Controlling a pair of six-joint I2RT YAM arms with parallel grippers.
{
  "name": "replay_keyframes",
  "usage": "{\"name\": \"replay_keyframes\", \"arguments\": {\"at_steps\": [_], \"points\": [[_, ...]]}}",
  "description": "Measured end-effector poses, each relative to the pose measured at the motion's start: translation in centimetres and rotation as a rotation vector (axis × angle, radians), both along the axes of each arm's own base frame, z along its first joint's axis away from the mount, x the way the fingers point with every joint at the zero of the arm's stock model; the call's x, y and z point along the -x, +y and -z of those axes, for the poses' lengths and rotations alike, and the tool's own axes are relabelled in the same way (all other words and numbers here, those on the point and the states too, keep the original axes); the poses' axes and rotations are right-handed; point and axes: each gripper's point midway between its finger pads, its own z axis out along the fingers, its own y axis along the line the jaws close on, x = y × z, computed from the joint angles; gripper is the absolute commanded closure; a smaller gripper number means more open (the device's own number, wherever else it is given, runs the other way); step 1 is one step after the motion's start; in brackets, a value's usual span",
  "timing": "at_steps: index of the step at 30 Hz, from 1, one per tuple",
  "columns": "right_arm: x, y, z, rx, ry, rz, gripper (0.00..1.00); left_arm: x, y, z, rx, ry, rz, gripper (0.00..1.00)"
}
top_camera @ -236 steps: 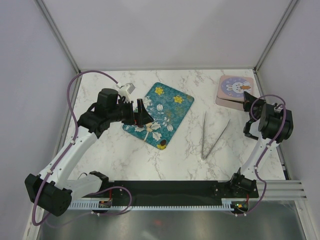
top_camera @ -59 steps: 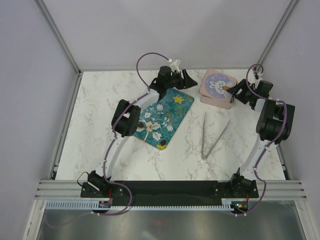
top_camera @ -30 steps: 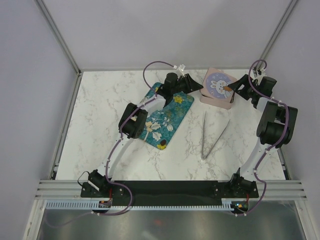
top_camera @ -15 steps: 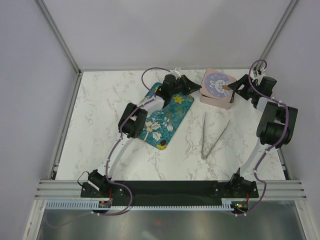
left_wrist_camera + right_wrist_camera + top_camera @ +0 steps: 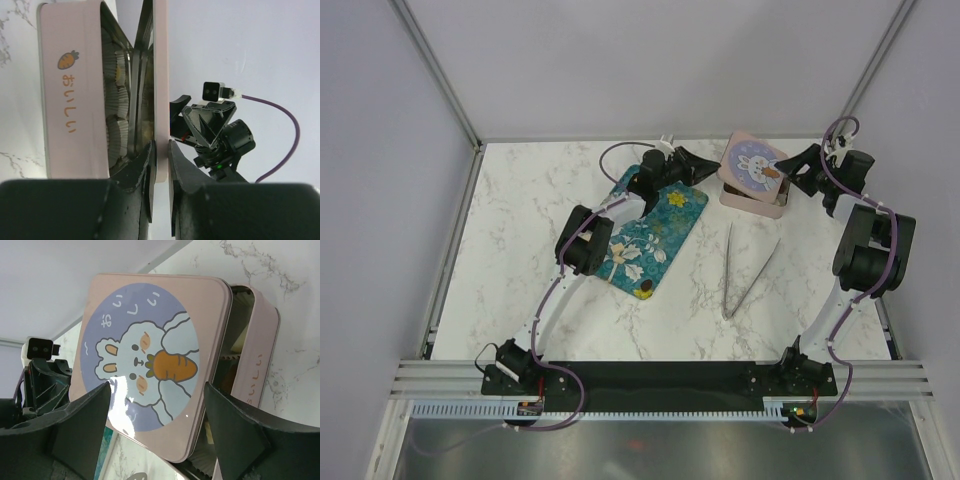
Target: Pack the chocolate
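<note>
1. The step in hand looks like opening the pink tin (image 5: 750, 197) at the far side of the counter (image 5: 520, 230). Its rabbit-print lid (image 5: 150, 355) is tilted up off the base.
2. The left tool (image 5: 161, 150) is clenched on the lid's edge, one finger inside and one outside.
3. The right tool (image 5: 156, 387) is released, fingers spread wide, facing the lid's top.
4. White paper cups (image 5: 114, 95) line the tin; I cannot tell whether any is filled.
5. The chocolate (image 5: 646, 291) lies on the teal flowered tray (image 5: 675, 215), well apart from the tin. Only one dark piece, at the near end, is plain.
6. The next move probably calls for swinging the lid fully back, then fetching pieces, perhaps with the tongs (image 5: 745, 270).
</note>
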Motion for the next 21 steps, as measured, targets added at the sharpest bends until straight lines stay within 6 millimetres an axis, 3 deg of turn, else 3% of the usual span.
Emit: {"name": "replay_keyframes", "arguments": {"at_steps": [8, 21], "points": [[0.2, 0.7, 0.4, -0.049, 0.043, 0.02, 0.22, 0.1, 0.0, -0.5, 0.035, 0.023, 0.005, 0.98], [-0.8, 1.9, 1.2, 0.113, 0.132, 0.047, 0.23, 0.2, 0.6, 2.2, -0.009, 0.068, -0.001, 0.98]]}}
